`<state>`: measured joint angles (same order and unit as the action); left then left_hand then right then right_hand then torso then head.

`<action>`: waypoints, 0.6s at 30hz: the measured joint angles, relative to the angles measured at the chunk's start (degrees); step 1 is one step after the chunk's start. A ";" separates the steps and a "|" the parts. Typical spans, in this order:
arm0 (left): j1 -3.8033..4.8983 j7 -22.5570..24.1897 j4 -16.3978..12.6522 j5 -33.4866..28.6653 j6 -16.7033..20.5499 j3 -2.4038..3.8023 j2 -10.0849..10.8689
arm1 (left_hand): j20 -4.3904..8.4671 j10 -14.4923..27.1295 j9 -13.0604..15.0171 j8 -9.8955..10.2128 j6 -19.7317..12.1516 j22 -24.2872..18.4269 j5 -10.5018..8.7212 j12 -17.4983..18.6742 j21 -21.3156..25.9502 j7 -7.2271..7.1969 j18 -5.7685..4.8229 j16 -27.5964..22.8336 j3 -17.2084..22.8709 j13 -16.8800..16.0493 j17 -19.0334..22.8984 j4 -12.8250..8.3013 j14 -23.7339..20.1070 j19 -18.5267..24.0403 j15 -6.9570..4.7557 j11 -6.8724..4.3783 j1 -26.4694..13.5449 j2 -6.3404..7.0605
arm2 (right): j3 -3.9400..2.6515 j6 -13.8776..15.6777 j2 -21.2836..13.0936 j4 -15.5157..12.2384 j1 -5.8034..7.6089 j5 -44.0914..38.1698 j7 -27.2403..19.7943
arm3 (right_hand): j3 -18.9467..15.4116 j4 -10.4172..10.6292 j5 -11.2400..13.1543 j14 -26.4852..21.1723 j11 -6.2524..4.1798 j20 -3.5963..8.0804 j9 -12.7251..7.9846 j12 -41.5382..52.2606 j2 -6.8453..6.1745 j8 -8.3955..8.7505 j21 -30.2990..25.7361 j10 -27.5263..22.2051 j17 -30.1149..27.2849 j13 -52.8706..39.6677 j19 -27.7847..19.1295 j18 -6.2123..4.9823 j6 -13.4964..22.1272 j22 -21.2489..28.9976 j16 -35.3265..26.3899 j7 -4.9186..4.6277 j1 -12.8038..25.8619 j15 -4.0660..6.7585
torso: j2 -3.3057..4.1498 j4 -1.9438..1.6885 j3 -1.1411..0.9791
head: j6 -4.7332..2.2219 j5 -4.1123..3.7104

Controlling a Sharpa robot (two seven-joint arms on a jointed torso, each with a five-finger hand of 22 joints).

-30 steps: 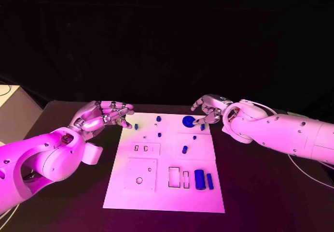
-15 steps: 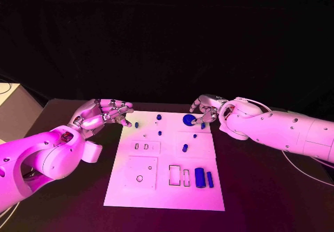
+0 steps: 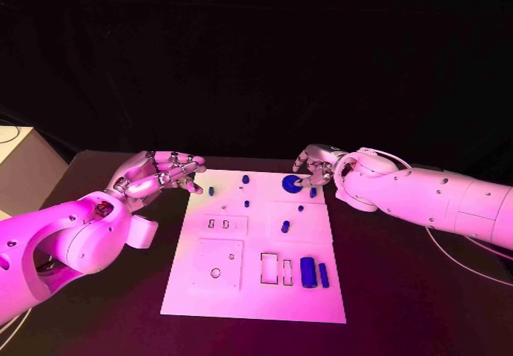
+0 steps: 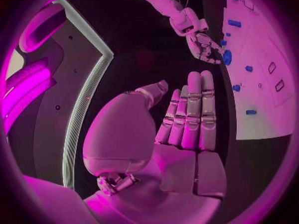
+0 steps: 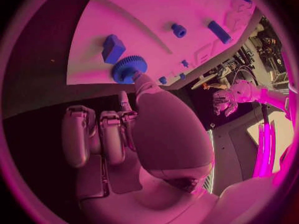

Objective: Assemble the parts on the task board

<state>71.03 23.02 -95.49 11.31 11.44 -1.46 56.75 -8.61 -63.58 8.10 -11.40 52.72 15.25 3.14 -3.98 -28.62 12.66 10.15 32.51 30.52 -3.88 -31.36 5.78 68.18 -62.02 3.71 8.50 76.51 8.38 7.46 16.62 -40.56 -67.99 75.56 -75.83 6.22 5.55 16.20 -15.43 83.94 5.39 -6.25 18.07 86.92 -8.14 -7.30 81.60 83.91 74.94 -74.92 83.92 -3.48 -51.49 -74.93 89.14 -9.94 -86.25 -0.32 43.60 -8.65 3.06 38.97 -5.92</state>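
Black table (image 3: 406,297) | right hand (image 3: 316,169) touching gear (image 3: 290,182) | left hand (image 3: 160,174) empty

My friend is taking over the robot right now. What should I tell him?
Left hand: holds nothing, fingers apart, raised beside the task board's far left corner.
Right hand: at the far right corner, a fingertip at the blue gear; whether it grips it cannot be told.
Parts: a small block next to the gear, small pegs near the far edge, one piece mid-board, two long bars at the near right.
Done: nothing clearly assembled yet.
Left: place the gear and the loose parts.
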 measured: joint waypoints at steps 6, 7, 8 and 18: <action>0.00 -0.02 0.02 0.00 -0.04 0.00 -0.02 | -0.20 0.00 0.05 0.00 0.00 0.00 0.00 0.00 -0.22 0.00 0.00 0.00 0.00 0.00 0.00 0.00 -0.21 0.20 0.20 0.00 0.00 0.00 | 0.08 -0.98 0.45 0.64 -0.09 0.89 0.09 | 0.18 0.16 -0.22 0.00 0.00 0.00 0.00 0.00 0.00 -0.23 0.10 0.00 0.00 0.00 0.00 0.00 -0.21 0.00 0.00 -0.19 0.00 0.00 | -0.01 0.05 -0.01 | 0.20 -0.08; 0.00 -0.02 0.03 0.00 -0.05 0.00 -0.02 | -0.20 0.00 0.05 0.00 0.00 0.00 0.00 0.00 -0.22 0.00 0.00 0.00 0.00 0.00 0.01 0.00 -0.21 0.20 0.20 0.00 0.00 0.00 | 0.08 -1.18 0.46 0.66 -0.11 0.98 0.11 | 0.18 0.16 -0.22 0.00 0.00 0.00 0.00 0.00 0.00 -0.23 0.10 0.00 0.00 0.00 0.00 0.00 -0.21 0.01 0.00 -0.19 0.00 0.00 | -0.01 0.08 -0.03 | 0.24 -0.08; 0.00 -0.03 0.03 0.00 -0.06 0.00 -0.02 | -0.20 0.00 0.05 0.00 0.00 0.00 0.00 0.00 -0.22 0.00 0.00 0.00 0.00 0.00 0.01 0.00 -0.21 0.20 0.20 0.00 0.00 0.00 | 0.08 -1.36 0.46 0.67 -0.13 1.07 0.12 | 0.18 0.16 -0.22 0.00 0.00 0.00 0.00 0.00 0.00 -0.23 0.10 0.00 0.00 0.01 0.00 0.00 -0.22 0.01 0.00 -0.18 0.00 0.00 | -0.01 0.08 -0.04 | 0.27 -0.08; 0.00 -0.07 0.09 0.00 -0.14 0.00 -0.01 | -0.20 0.00 0.04 0.00 0.00 -0.01 0.00 0.00 -0.21 0.00 0.00 0.00 0.00 0.00 0.01 0.00 -0.21 0.20 0.20 0.00 0.00 0.00 | 0.16 -2.74 0.46 0.17 -0.29 1.57 0.21 | 0.33 0.31 -0.22 0.00 0.00 0.00 -0.01 0.00 -0.53 -0.23 0.10 -0.01 -0.01 0.01 -0.01 -0.01 -0.24 0.01 0.00 -0.16 0.53 0.00 | -0.01 0.12 -0.07 | 0.40 0.01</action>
<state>71.03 22.95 -95.40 11.31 11.30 -1.46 56.74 -8.80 -63.58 8.15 -11.40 52.72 15.24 3.14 -3.98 -28.83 12.66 10.15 32.51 30.52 -3.89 -31.34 5.78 67.98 -61.83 3.91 8.50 76.51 8.38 7.62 13.87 -40.10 -67.82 75.28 -74.26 6.43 5.88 16.51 -15.65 83.94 5.39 -6.25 18.06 86.92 -8.67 -7.53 81.71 83.90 74.93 -74.91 83.92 -3.48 -51.73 -74.92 89.14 -10.10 -85.72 -0.32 43.59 -8.53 2.99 39.36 -5.92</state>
